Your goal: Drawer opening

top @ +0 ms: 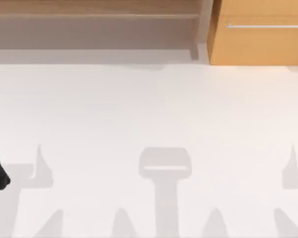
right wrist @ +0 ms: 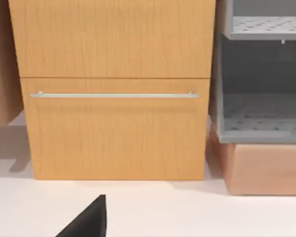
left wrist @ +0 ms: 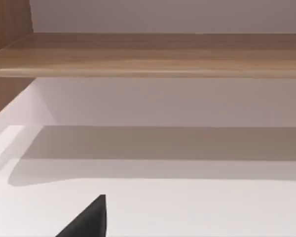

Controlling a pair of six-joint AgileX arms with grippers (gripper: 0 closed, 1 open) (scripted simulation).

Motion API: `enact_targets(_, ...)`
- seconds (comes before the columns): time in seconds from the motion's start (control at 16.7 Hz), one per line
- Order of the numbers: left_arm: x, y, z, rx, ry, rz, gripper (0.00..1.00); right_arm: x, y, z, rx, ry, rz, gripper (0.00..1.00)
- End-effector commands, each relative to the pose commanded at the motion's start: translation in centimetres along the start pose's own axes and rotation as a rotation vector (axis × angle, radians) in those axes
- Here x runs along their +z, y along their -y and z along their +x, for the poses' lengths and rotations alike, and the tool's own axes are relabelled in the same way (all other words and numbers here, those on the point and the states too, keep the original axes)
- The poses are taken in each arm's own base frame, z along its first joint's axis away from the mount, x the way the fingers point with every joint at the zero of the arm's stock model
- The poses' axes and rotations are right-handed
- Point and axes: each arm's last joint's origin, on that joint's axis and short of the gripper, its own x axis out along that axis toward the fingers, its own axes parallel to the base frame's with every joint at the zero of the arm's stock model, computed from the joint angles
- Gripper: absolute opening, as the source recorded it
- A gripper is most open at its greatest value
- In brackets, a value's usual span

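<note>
- Drawer (right wrist: pixel 116 128): shut, front flush; handle (right wrist: pixel 113 95) untouched.
- We can't tell either gripper's finger state.
- Right: reach handle, pull.

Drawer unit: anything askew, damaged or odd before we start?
Nothing stands out. The light orange-wood drawer front sits flush and closed, its thin silver bar handle level and intact. The white table shows no spills.

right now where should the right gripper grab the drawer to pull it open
Probably the thin silver bar handle, near its middle, coming straight at the orange-wood drawer front. The bar runs horizontally and stands proud of the closed panel, so fingers would close above and below it.
</note>
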Motion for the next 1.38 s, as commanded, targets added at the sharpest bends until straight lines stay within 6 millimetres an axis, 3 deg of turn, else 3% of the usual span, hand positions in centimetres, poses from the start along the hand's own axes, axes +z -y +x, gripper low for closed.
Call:
enact_targets(0.24,0.0,0.0,0.0,0.000,0.000,0.000,1.00,0.8,0.2,0.1,0.002,0.017,-0.001,1.00)
enact_targets(0.6,0.0,0.0,0.0,0.000,0.000,0.000,1.00,5.6,2.1,2.3,0.002,0.043,-0.012,1.00)
enact_targets(0.96,0.0,0.0,0.0,0.000,0.000,0.000,1.00,8.7,7.7,7.7,-0.005,0.007,-0.002,1.00)
enact_targets(1.2,0.0,0.0,0.0,0.000,0.000,0.000,1.00,8.7,12.1,10.4,-0.003,-0.003,0.004,1.00)
enact_targets(1.38,0.0,0.0,0.0,0.000,0.000,0.000,1.00,8.6,13.9,11.1,0.000,0.000,0.001,1.00)
